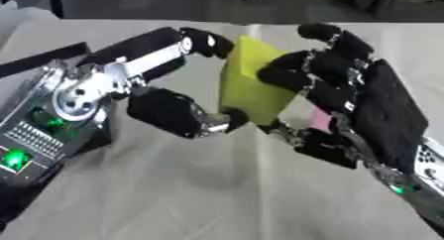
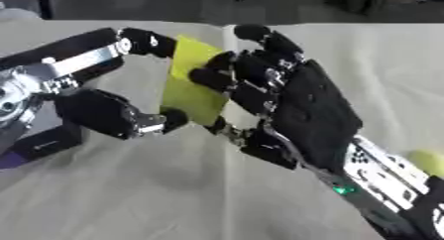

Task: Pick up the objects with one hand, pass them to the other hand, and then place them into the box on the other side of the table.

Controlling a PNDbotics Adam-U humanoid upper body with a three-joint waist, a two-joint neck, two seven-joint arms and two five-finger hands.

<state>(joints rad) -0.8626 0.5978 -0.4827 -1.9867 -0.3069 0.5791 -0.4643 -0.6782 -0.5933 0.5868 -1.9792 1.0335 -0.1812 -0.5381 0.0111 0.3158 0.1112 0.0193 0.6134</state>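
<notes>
A chunky yellow-green block (image 1: 247, 83) hangs above the table between both hands. My left hand (image 1: 165, 107) comes in from the left; a finger touches the block's top edge and the thumb presses its lower edge. My right hand (image 1: 364, 100) reaches in from the right, back of the hand toward the camera, with its fingers (image 2: 230, 75) curled over the block's right side. A small pink patch (image 1: 321, 119) shows behind the right hand's fingers.
The table is covered with a pale grey cloth (image 1: 217, 194). A dark object (image 2: 39, 145) lies at the left edge beneath my left arm. Something yellow-green (image 2: 426, 160) peeks out at the right edge behind my right forearm. Dark shapes line the far edge.
</notes>
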